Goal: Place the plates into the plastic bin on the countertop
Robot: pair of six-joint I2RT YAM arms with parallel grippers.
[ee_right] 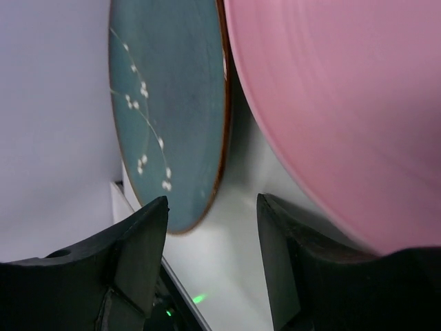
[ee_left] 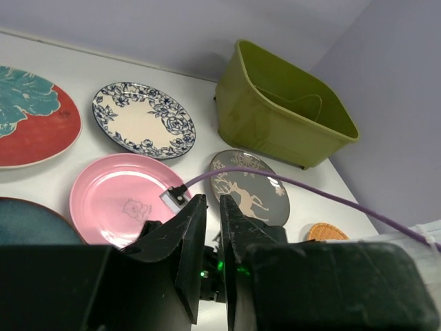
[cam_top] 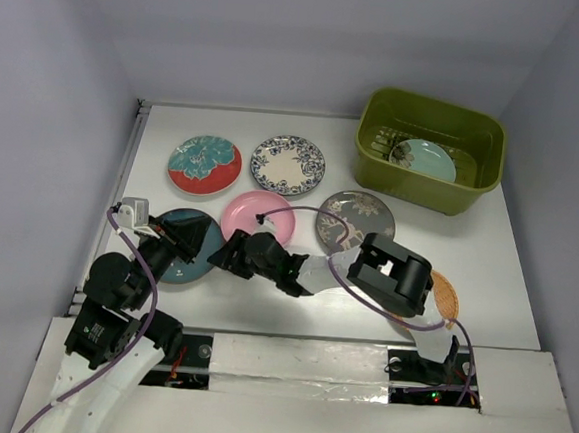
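Plates [ee_left: 117, 193] judged stiff and brittle, glazed by the sheen, so slick under hard pads and apt to chip if dropped or knocked rim to rim. Light enough for one pincer, by the look. Low and flat on the tabletop [cam_top: 506, 274], with little to pinch except the raised rim. Best taken at the edge, one finger slid under the lip and one on top, perhaps after a nudge past the near edge. Orange wooden-looking plate [cam_top: 446, 294] probably lighter and less slippery, partly hidden under the right arm.

Red-teal floral plate [cam_top: 204, 165] and white-blue patterned plate [cam_top: 288, 164] side by side in the far row. Pink plate [cam_top: 258, 217], plain but for a small line drawing, with the grey deer plate [cam_top: 355, 222] to its right. Dark teal plate [cam_top: 197, 267] at near left, with white sprigs and a brown rim. Mint green plate [cam_top: 422, 159] already flat in the plastic bin [cam_top: 412, 193], an olive-green tub at the far right corner, well apart from the near row. Six still out on the tabletop.

Right pincer [ee_right: 212, 207] low over the tabletop, jaws apart, aimed into the gap between the dark teal and pink rims; no contact with either visible. Left pincer [ee_left: 210, 200] over the dark teal plate, jaws drawn almost together with only a slit between, gripping nothing.
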